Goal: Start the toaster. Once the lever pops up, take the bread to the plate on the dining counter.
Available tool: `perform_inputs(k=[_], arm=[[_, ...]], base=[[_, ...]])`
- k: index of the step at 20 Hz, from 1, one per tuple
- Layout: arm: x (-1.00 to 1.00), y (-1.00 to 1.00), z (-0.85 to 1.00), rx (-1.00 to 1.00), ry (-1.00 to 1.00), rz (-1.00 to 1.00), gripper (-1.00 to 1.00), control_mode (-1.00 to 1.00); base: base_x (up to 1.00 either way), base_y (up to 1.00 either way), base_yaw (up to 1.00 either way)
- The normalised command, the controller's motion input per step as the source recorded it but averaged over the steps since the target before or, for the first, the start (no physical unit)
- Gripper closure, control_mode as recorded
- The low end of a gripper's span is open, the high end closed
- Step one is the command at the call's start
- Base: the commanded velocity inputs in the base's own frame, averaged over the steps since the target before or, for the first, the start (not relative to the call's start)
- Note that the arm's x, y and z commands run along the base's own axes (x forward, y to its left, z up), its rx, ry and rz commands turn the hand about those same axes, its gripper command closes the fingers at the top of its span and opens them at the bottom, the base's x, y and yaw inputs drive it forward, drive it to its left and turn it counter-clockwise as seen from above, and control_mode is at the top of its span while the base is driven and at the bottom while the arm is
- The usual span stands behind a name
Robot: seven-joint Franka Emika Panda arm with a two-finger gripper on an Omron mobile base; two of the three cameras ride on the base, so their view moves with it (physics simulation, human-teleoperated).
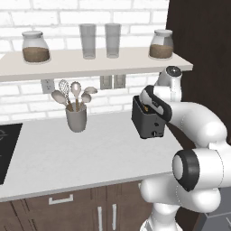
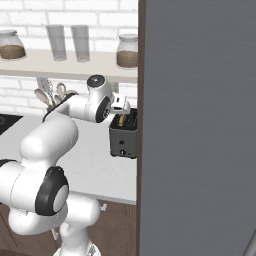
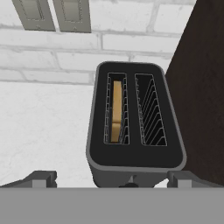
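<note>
- Hovering above the toaster [image 3: 133, 131] at frame centre, the gripper [image 3: 111, 180] kept its fingers spread wide, holding nothing.
- The bread [image 3: 116, 111] sat upright in the left slot.

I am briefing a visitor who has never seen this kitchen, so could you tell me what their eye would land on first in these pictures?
First, the dark toaster on the pale worktop beside a dark wood panel, with a tan bread slice standing in its left slot, seen from the hand. Next, the white arm's open gripper poised just above it. Behind, a shelf holds jars and glasses, with a utensil holder below.
</note>
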Motion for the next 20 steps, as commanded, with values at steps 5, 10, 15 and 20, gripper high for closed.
perform_inputs(k=[5, 10, 15, 20], arm=[[0.00, 0.00, 0.00, 0.00, 0.00, 0.00, -1.00, -1.00], [0.00, 0.00, 0.00, 0.00, 0.00, 0.00, -1.00, -1.00], [0.00, 0.00, 0.00, 0.00, 0.00, 0.00, -1.00, -1.00], [0.00, 0.00, 0.00, 0.00, 0.00, 0.00, -1.00, -1.00]], base=[[0.00, 0.00, 0.00], [0.00, 0.00, 0.00], [0.00, 0.00, 0.00], [0.00, 0.00, 0.00]])
